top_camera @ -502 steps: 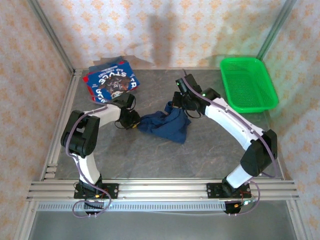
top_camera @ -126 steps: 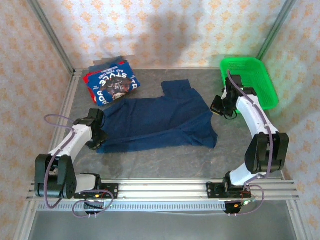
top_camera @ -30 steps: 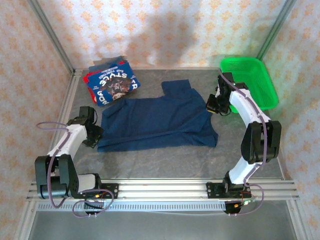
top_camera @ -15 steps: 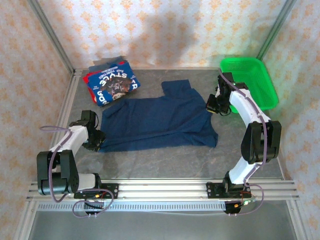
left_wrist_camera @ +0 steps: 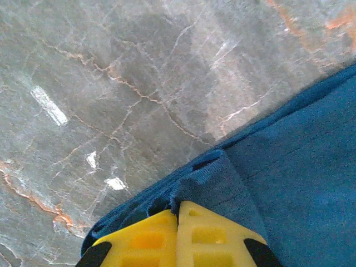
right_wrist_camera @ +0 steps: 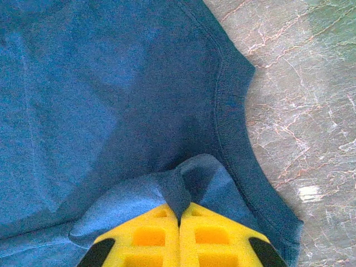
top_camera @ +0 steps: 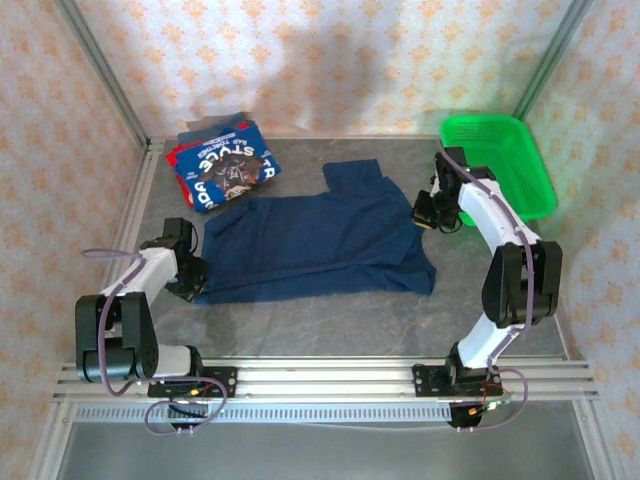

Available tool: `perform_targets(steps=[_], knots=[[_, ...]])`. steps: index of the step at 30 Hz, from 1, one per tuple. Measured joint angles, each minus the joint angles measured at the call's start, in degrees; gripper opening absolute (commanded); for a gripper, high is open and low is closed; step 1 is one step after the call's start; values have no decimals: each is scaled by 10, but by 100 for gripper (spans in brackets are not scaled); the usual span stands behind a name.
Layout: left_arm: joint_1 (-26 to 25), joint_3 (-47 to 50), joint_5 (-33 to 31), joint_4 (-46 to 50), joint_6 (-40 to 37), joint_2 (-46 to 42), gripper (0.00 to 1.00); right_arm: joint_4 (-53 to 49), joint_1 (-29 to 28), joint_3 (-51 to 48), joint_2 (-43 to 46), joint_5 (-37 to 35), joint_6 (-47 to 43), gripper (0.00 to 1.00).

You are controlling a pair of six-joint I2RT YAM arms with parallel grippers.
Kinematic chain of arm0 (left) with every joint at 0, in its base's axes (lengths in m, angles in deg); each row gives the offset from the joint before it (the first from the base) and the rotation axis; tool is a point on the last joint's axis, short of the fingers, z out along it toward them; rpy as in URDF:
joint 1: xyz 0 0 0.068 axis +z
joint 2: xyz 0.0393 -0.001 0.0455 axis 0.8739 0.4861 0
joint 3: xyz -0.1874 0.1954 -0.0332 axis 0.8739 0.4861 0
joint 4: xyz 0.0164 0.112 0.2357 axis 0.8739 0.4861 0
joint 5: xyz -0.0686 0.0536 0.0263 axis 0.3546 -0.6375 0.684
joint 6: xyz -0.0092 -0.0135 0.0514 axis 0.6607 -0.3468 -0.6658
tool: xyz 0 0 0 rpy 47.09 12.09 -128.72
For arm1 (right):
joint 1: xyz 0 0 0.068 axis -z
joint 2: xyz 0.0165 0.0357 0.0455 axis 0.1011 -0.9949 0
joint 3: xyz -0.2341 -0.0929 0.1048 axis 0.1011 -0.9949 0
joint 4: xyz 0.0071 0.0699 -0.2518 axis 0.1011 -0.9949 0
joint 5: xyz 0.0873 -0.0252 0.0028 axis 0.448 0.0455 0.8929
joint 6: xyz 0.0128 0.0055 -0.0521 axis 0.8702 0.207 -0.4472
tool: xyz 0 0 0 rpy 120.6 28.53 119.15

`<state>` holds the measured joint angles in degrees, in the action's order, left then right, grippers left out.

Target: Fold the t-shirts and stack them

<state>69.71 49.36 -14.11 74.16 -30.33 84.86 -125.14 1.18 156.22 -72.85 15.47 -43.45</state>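
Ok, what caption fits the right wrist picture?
Yellow fingers pinch a fold of the navy t-shirt on the marble table.

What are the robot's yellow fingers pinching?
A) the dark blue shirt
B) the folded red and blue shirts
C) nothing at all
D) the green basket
A: the left fingers and the right fingers are each shut on a pinched-up fold of the dark blue shirt, which lies spread on the table.
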Motion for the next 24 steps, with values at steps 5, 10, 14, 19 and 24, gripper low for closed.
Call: perform_targets(steps=[5, 10, 14, 19, 24], knots=[[0, -20, -2, 1, 0, 0, 0, 0, 0, 4, 0, 0, 0, 0], [0, -40, -2, 1, -3, 4, 0, -2, 0, 26, -1, 0, -5, 0], [0, -61, -2, -3, -4, 30, 0, -4, 0, 57, -13, 0, -9, 0], [1, -82, -2, -5, -4, 66, 0, -5, 0, 85, -39, 0, -14, 0], [4, -102, -1, -20, -3, 92, 51, -9, 0, 100, -61, 1, -17, 0]])
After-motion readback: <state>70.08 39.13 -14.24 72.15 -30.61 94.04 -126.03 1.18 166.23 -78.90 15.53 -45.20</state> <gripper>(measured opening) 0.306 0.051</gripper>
